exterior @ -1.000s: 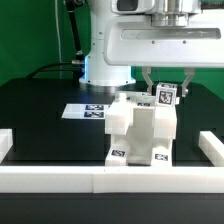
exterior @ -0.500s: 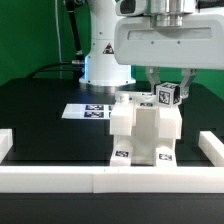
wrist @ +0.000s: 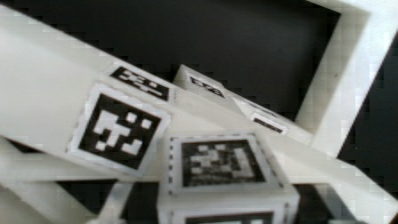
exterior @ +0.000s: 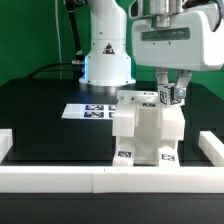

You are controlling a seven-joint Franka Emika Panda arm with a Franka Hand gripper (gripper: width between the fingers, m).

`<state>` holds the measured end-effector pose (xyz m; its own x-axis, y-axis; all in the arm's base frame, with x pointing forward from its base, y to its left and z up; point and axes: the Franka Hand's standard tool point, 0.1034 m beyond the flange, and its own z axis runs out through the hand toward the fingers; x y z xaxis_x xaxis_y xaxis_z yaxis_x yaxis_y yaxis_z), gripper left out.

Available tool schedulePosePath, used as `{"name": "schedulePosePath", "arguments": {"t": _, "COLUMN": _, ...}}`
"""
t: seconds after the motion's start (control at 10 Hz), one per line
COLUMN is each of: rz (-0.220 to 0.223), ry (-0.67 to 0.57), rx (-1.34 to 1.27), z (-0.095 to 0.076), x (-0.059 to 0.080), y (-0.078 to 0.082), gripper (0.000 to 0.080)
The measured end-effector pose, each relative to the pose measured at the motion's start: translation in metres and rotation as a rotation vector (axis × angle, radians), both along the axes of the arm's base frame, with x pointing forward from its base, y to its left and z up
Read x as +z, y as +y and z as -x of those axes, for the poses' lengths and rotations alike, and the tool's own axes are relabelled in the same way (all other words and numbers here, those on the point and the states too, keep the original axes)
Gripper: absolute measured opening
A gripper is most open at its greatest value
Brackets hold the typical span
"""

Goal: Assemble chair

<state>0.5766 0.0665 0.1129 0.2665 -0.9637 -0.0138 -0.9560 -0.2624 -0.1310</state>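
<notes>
One leg block [exterior: 167,95] clamped in gripper [exterior: 171,100], at 1 o'clock of the part-built chair [exterior: 143,130] on the table [exterior: 40,115]. Judgement: keep block square to the chair; turn to screw it on, then release.

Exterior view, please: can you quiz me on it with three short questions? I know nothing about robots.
1. True or false: the jaws hold nothing.
2. In the exterior view, the marker board lies on which side of the chair? A left, B right, C on top of it.
3. Fill in: the tagged block is up by the chair's ____ (top or base).
Key: 1 false, they grip the block; 2 A; 3 top.
</notes>
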Motion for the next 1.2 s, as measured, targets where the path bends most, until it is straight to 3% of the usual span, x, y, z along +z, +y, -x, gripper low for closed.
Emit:
{"name": "schedulePosePath", "arguments": {"t": 0.3, "rz": -0.021, "ry": 0.008, "rx": -0.165, "z": 0.0001, "x": 0.0001, "y": 0.0008, "gripper": 0.0287}}
{"name": "schedulePosePath", "arguments": {"t": 0.5, "rz": -0.018, "ry": 0.008, "rx": -0.143, "z": 0.0003, "x": -0.0001, "y": 0.0006, "gripper": 0.0287}}
{"name": "schedulePosePath", "arguments": {"t": 0.7, "rz": -0.015, "ry": 0.007, "rx": -0.122, "z": 0.0003, "x": -0.0002, "y": 0.0007, "gripper": 0.0532}}
{"name": "schedulePosePath", "arguments": {"t": 0.8, "rz": -0.006, "ry": 0.004, "rx": -0.057, "z": -0.0002, "x": 0.0003, "y": 0.0003, "gripper": 0.0532}}
{"name": "schedulePosePath", "arguments": {"t": 0.9, "rz": 0.007, "ry": 0.001, "rx": 0.044, "z": -0.0002, "x": 0.0003, "y": 0.0003, "gripper": 0.0625}}
{"name": "schedulePosePath", "arguments": {"t": 1.2, "rz": 0.048, "ry": -0.009, "rx": 0.303, "z": -0.0011, "x": 0.0013, "y": 0.0015, "gripper": 0.0648}}
